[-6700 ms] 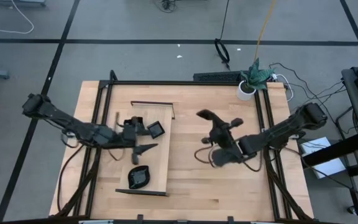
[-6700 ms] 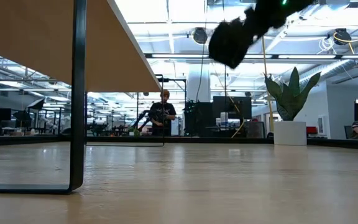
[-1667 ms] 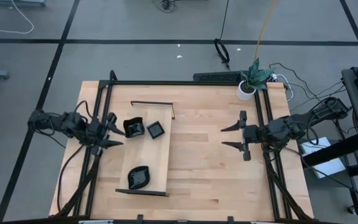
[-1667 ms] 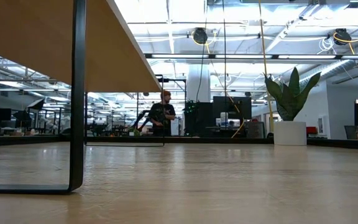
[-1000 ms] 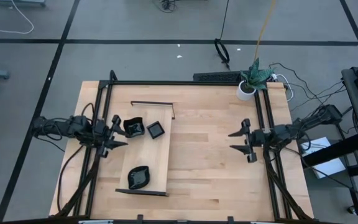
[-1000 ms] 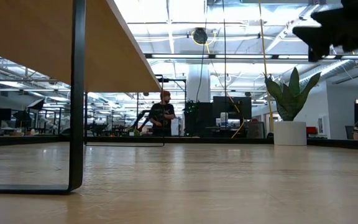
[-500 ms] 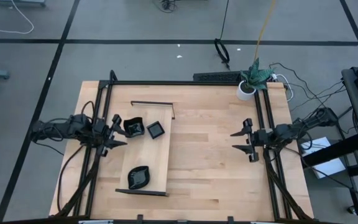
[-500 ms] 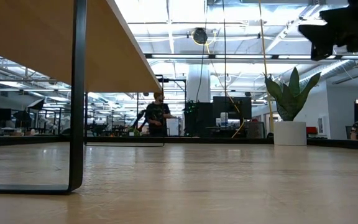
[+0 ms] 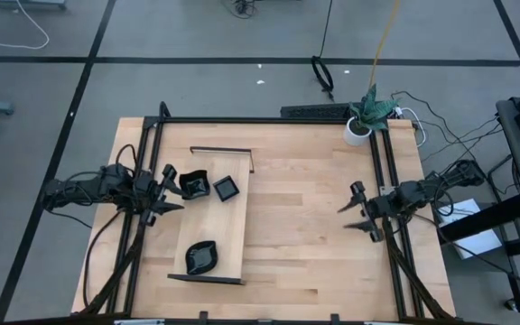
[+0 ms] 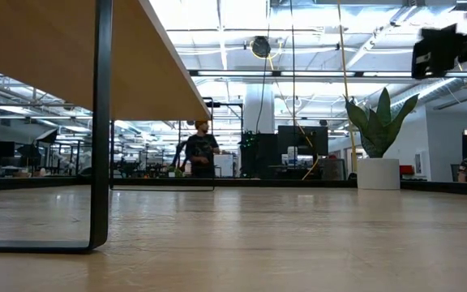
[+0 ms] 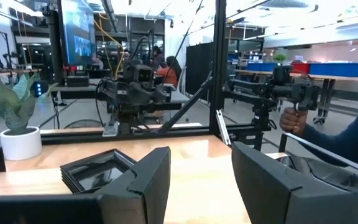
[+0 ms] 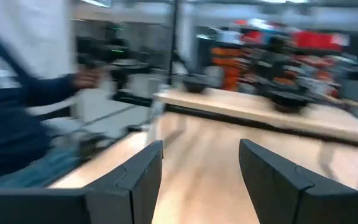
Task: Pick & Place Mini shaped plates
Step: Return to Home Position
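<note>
Three glossy black mini shaped plates rest on a raised pale wooden board [image 9: 228, 226]: a lobed one [image 9: 192, 184], a square one [image 9: 227, 188] and an oval one [image 9: 203, 257] nearer the front. My left gripper [image 9: 171, 190] hangs open at the board's left edge, just left of the lobed plate and holding nothing. In the left wrist view the square plate [image 11: 95, 171] lies beyond the left finger [image 11: 148, 180]. My right gripper [image 9: 355, 208] is open and empty near the table's right rail. It shows at the low view's top right [image 10: 452, 45].
A black metal frame [image 9: 152, 135] runs round the tabletop. A white potted plant [image 9: 361, 126] stands at the far right corner. The board's black leg [image 10: 100, 130] stands on the bare wood. A person's sleeve [image 12: 17, 99] shows beyond the table's front edge.
My right gripper has drawn back a little toward the table's right edge and sunk slightly, and has opened. The plates have not moved.
</note>
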Available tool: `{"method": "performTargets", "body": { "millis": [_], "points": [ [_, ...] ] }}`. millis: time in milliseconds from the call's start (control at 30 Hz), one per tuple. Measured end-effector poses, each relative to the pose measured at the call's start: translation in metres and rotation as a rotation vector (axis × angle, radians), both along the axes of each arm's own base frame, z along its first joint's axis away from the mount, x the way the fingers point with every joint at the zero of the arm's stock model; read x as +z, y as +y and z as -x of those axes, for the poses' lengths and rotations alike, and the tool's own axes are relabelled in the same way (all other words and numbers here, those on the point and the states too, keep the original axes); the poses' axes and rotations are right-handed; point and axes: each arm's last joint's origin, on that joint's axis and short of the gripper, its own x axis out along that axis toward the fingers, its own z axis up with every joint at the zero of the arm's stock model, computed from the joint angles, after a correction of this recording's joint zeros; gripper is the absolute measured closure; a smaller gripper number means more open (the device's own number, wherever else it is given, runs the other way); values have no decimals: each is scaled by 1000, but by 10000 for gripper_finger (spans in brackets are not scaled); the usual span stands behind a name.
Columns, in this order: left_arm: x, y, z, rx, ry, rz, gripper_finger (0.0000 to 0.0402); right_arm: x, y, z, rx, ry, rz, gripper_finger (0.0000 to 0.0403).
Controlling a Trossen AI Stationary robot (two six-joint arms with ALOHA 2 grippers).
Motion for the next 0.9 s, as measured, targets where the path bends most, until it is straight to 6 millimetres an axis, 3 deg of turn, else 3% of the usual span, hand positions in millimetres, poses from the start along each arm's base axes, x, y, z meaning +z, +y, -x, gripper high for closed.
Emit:
{"method": "performTargets", "body": {
  "millis": [100, 367, 900],
  "points": [
    [0, 0, 0, 0, 2, 1, 229, 1, 1, 2, 44, -24, 18, 204],
    [-1, 0, 0, 0, 15, -1, 229, -4, -3, 0, -115, 28, 54, 204],
    [-5, 0, -1, -6, 70, 57, 229, -5, -3, 0, -113, 28, 65, 204]
  ]
}}
